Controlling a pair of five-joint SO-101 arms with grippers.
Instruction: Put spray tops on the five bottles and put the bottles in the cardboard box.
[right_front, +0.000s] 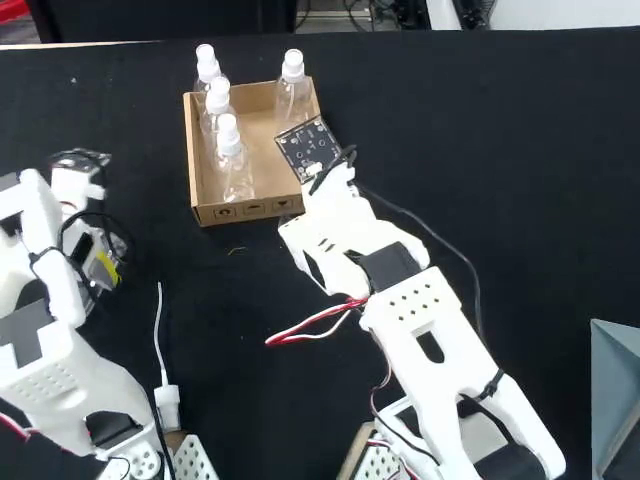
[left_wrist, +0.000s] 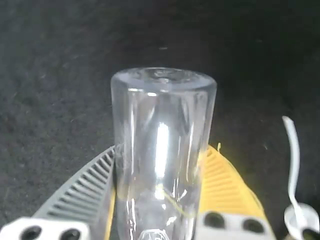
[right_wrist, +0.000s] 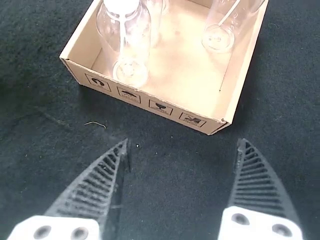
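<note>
From above, four bottles (right_front: 232, 160) with tops on stand in the cardboard box (right_front: 196, 185). The left hand (left_wrist: 162, 150) is clamped on the fifth bottle (left_wrist: 162, 120), which looks light, stiff and slippery, so hold its middle; a spray top (left_wrist: 298, 217) lies beside the hand on the worktop (left_wrist: 60, 60). The right hand (right_wrist: 182, 145) is spread apart, with the box just in front of it

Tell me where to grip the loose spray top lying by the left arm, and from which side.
Grip the spray top by its chunky white head, from straight above. It lies flat on the table, and its dip tube looks too thin to hold firmly. The open right gripper is free; the left gripper holds a bottle.
</note>
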